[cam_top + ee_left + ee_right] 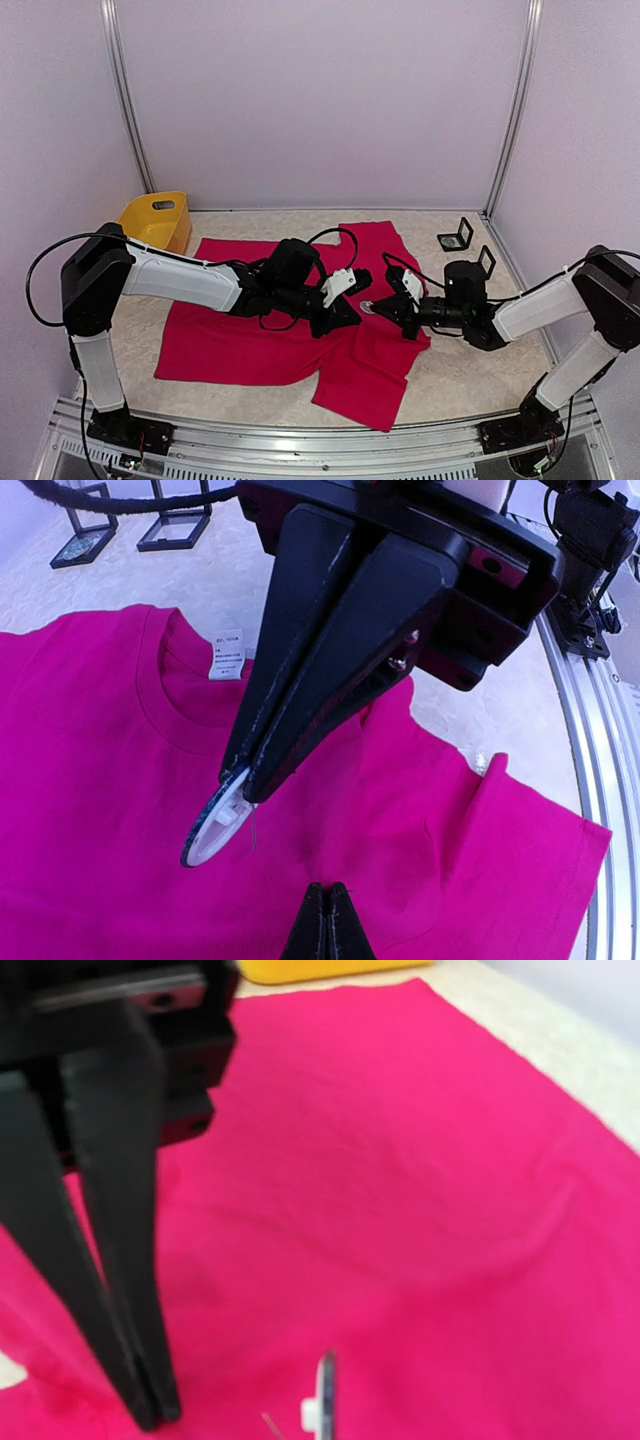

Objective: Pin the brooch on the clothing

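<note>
Container: a yellow plastic tub [140,216] stands at the far left corner of the desk [460,372], just beyond the shirt's edge; the part of its inside that shows is plain yellow plastic, with a handle slot in the far wall.
Writing: a small white neck label [228,656] is sewn inside the collar; its print is too small to read.
Clothing: the clothing [230,345] is a crimson-pink short-sleeved T-shirt of plain soft fabric, spread flat across the middle of the desk, hem toward the left arm, collar toward the right arm, one sleeve pointing far and one near, with soft wrinkles.
Brooch: the brooch [212,830] is a round disc with a white back and a dark rim, tilted on edge over the chest of the shirt below the collar; a thin pin [253,832] hangs from its back toward the fabric. Whether it touches the cloth cannot be told.
Left gripper: the left gripper [238,780] is clenched with nothing between its fingers.
Right gripper: the right gripper [152,1412] is clenched on the brooch's edge, tips low over the shirt.
Other: two small black stands [457,238] sit on the desk past the shirt's far right side.
</note>
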`<action>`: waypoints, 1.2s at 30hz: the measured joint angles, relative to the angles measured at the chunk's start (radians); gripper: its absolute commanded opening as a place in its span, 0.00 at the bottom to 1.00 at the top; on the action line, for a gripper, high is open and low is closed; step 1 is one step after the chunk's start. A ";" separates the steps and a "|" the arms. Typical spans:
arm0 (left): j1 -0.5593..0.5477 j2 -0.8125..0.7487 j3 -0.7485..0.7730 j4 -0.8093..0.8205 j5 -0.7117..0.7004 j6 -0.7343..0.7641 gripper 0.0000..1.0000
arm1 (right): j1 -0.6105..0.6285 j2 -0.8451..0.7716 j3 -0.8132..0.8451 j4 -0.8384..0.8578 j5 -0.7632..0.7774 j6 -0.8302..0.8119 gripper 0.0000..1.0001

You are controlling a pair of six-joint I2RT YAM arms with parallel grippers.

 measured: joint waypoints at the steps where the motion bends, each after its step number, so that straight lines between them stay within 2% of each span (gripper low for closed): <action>1: 0.000 0.000 0.000 0.000 0.000 0.000 0.00 | 0.004 0.000 -0.003 0.008 0.003 -0.018 0.00; 7: 0.002 0.000 0.000 0.001 0.006 -0.005 0.00 | 0.029 0.000 -0.031 0.026 0.027 -0.106 0.00; 18: 0.006 0.000 0.002 0.002 0.015 -0.015 0.00 | 0.057 0.000 -0.055 0.022 0.019 -0.156 0.00; 29: 0.006 0.000 0.002 0.004 0.015 -0.018 0.00 | 0.063 -0.045 -0.105 0.058 -0.002 -0.109 0.00; 31: 0.006 0.000 0.002 0.005 0.016 -0.018 0.07 | 0.063 -0.045 -0.116 0.080 -0.007 -0.086 0.00; 33: 0.005 0.000 0.002 0.005 0.019 -0.018 0.25 | 0.063 -0.045 -0.121 0.093 -0.013 -0.065 0.00; 34: 0.006 0.000 0.002 0.006 0.022 -0.017 0.30 | 0.063 -0.045 -0.121 0.100 -0.016 -0.057 0.00; 36: 0.006 0.000 0.002 0.006 0.025 -0.017 0.34 | 0.063 -0.045 -0.121 0.125 -0.030 -0.040 0.00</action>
